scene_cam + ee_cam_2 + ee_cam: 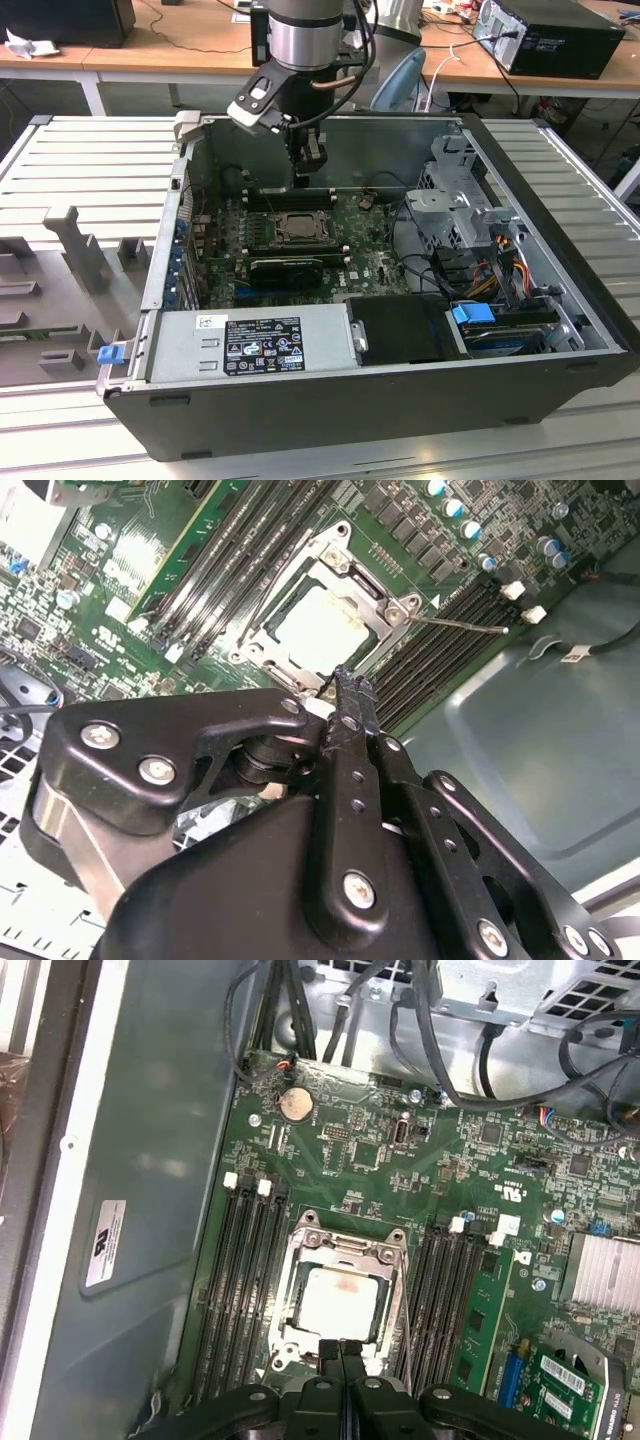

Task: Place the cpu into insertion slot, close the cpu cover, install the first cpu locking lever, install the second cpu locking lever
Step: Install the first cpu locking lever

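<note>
hand: fingers pressed together, empty, at 12 o'clock of insertion slot in exterior view | cpu seated, cpu cover looks down | step (judged): locking levers; lever rod sticks out loose, needs pressing under its catch

Tool body cut by frame edge; hides insertion slot rim.

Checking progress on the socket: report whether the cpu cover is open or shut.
Shut: in both wrist views the cpu cover lies flat, its window framing the pale cpu.
</note>
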### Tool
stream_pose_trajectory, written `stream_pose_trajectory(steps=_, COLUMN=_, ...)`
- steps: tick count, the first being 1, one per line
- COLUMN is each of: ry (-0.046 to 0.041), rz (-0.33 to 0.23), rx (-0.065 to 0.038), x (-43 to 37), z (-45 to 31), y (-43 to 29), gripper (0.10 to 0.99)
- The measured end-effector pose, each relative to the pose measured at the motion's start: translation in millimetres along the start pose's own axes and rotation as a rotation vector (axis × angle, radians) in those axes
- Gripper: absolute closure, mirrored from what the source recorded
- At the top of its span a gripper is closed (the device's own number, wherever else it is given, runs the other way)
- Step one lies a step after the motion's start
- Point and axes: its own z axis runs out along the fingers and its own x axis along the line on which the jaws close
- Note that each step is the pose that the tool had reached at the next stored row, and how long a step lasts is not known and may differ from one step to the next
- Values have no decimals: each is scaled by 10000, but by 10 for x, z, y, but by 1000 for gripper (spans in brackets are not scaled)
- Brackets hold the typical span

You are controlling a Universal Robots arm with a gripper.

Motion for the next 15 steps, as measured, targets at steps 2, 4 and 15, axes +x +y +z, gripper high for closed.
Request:
stream_pose_trajectory(steps=2, ry=1, rz=-106, rx=1, x=0, z=0, y=0, gripper=980)
stream_pose_trajectory(steps=4, ry=4, rz=-268, rx=3, x=0, z=0, y=0, gripper=980)
stream_pose_trajectory(steps=15, ry=17, rz=-1138, rx=12, x=0, z=0, y=0, gripper=980)
